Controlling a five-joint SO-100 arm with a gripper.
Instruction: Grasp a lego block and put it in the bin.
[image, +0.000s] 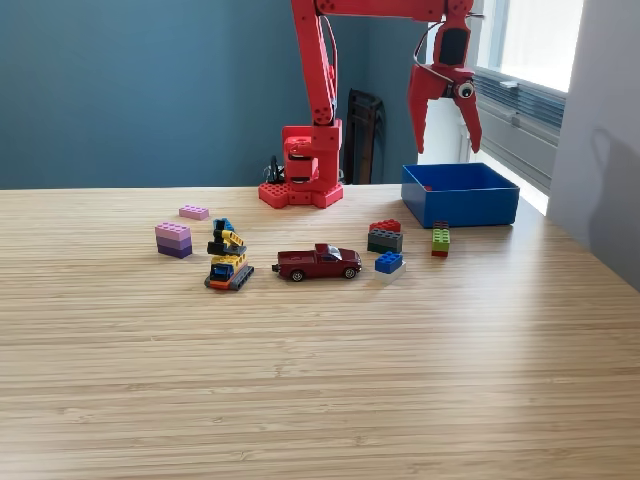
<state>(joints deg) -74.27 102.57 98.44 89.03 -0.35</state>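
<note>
My red gripper (447, 148) hangs open above the blue bin (461, 194), with nothing between its fingers. The bin stands on the wooden table at the exterior view's right, and I see a small red thing inside it from this angle. Several lego blocks lie in front of it: a red block behind a grey one (385, 236), a small blue block (389, 262) and a green-and-red stack (440, 240). Further to the view's left lie a pink-and-purple stack (173, 239) and a flat pink block (194, 212).
A dark red toy pickup (318, 263) sits mid-table. To its left stands a yellow-and-blue lego vehicle (228, 258). The arm's red base (305, 168) is at the table's far edge. A white wall (600, 140) rises on the right.
</note>
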